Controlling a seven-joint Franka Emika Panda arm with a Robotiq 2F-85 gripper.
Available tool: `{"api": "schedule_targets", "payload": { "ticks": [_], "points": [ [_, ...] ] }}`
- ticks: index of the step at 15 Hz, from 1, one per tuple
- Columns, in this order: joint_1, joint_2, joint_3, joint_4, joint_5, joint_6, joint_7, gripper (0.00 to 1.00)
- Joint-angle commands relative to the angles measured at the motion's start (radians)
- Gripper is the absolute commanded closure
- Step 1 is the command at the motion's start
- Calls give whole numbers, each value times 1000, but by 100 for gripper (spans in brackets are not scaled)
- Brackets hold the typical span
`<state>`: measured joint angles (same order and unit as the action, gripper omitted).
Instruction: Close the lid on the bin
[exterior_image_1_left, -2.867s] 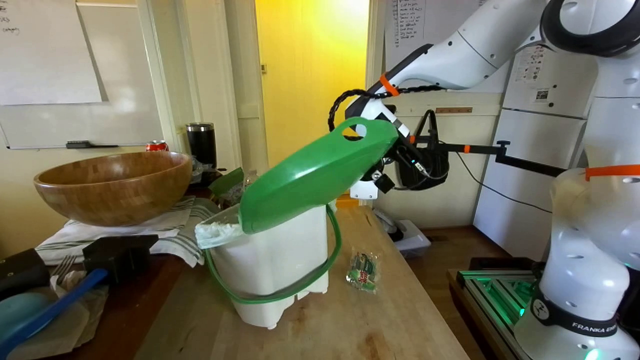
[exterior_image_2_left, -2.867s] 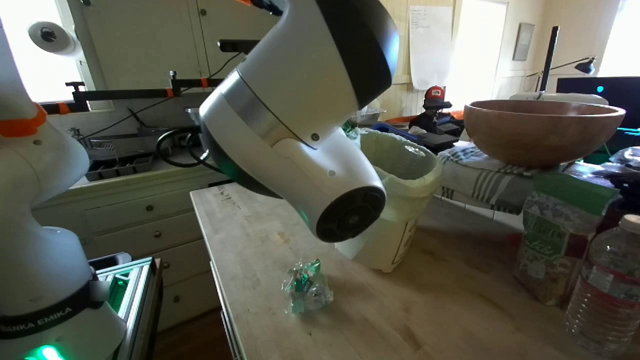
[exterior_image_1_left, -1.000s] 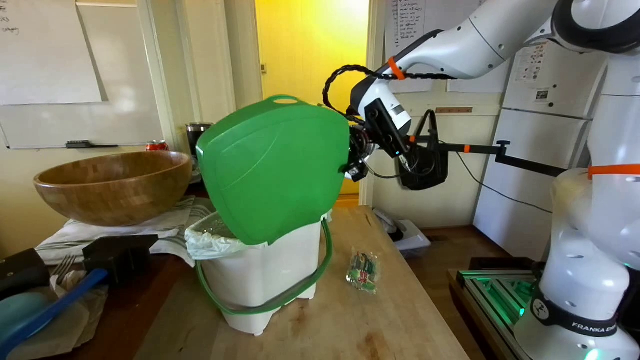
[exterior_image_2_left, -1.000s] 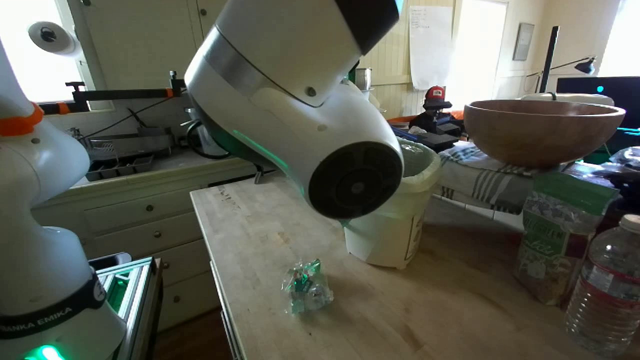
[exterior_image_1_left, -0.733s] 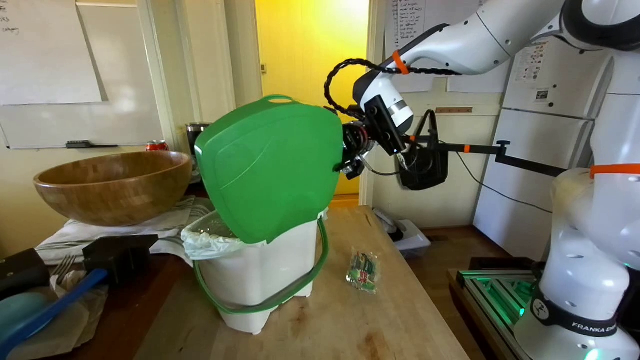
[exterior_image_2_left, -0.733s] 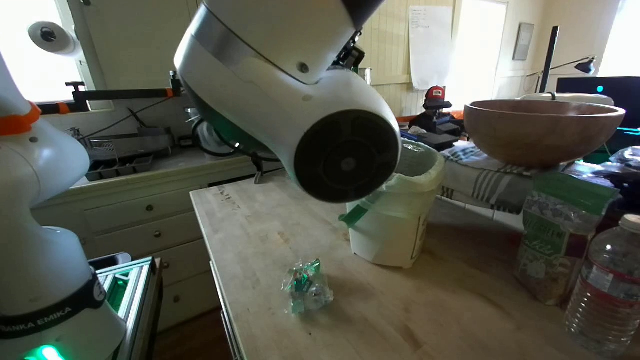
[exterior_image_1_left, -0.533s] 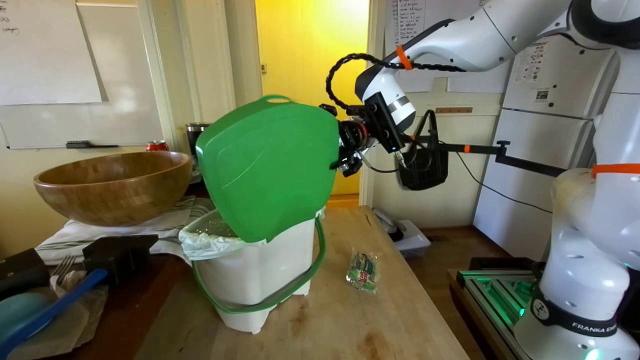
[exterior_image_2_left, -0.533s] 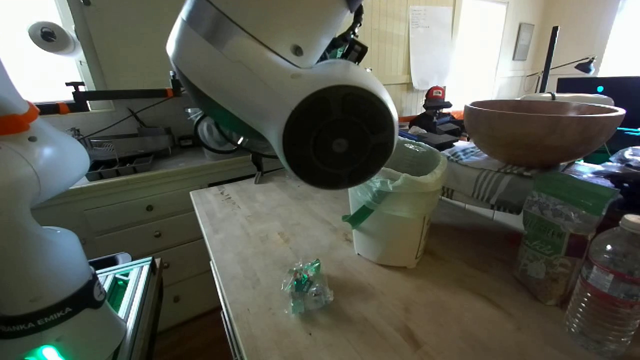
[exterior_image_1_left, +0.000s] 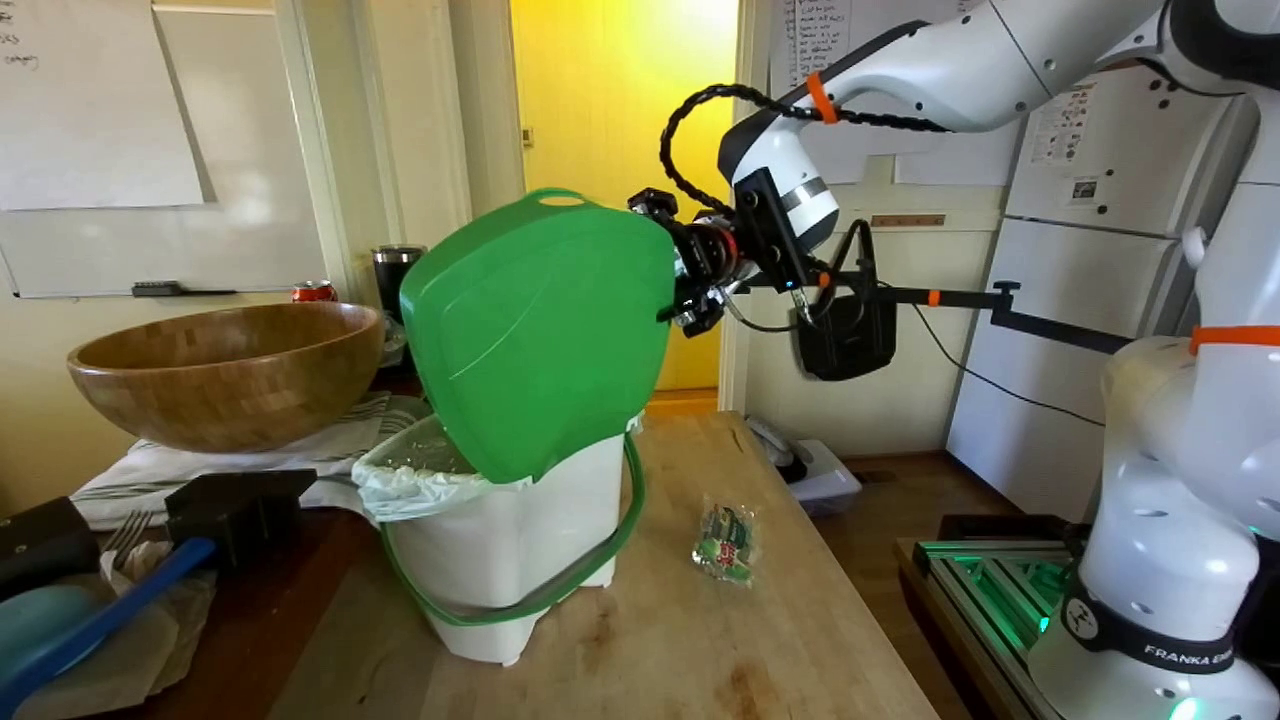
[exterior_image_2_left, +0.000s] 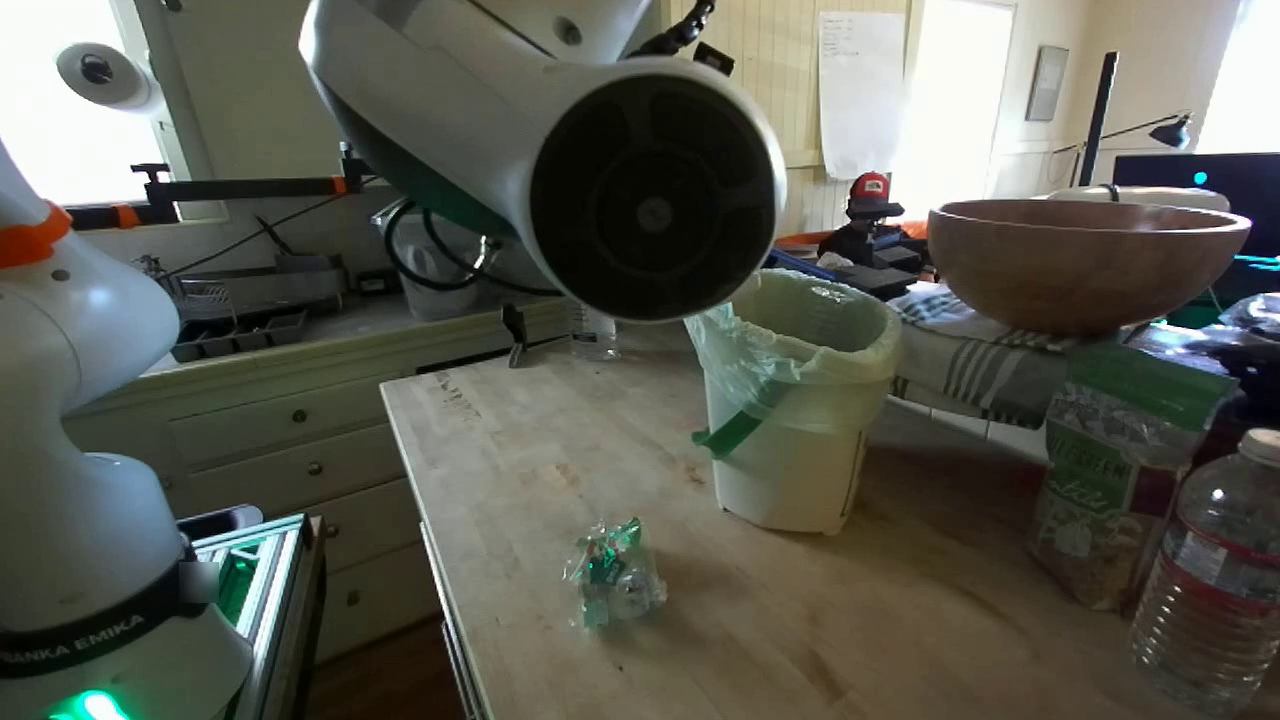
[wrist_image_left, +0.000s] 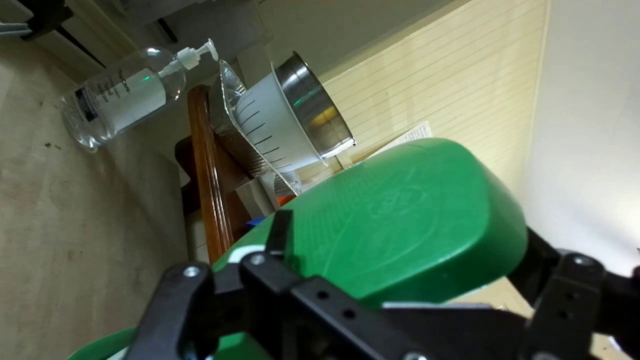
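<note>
In the wrist view, you see the fingers (wrist_image_left: 280, 232) of the gripper (wrist_image_left: 407, 235) spread wide, with the lid (wrist_image_left: 390, 210) showing in the gap between them; you cannot tell whether they touch it. In an exterior view, you see the lid tilted up above the bin (exterior_image_1_left: 525, 545), which stands below the fingers. Where the arm (exterior_image_2_left: 655, 210) blocks the lid in an exterior view, you see the bin's uncovered mouth and crinkled liner bag (exterior_image_2_left: 745, 345).

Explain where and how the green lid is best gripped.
Grip the green lid by its slotted top edge, probably from above: it stands raised over the white bin, so that edge is highest and, being slotted, likely thin enough to pinch.
</note>
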<state>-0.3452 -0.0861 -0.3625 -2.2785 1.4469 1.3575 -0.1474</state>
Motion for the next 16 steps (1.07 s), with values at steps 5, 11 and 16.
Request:
{"api": "schedule_targets", "payload": {
  "ticks": [5, 11, 16],
  "points": [
    [5, -49, 32, -4, 11, 102, -9, 0],
    [-6, -30, 15, 17, 35, 59, 16, 0],
    [-15, 34, -15, 42, 86, -26, 72, 0]
  ]
}}
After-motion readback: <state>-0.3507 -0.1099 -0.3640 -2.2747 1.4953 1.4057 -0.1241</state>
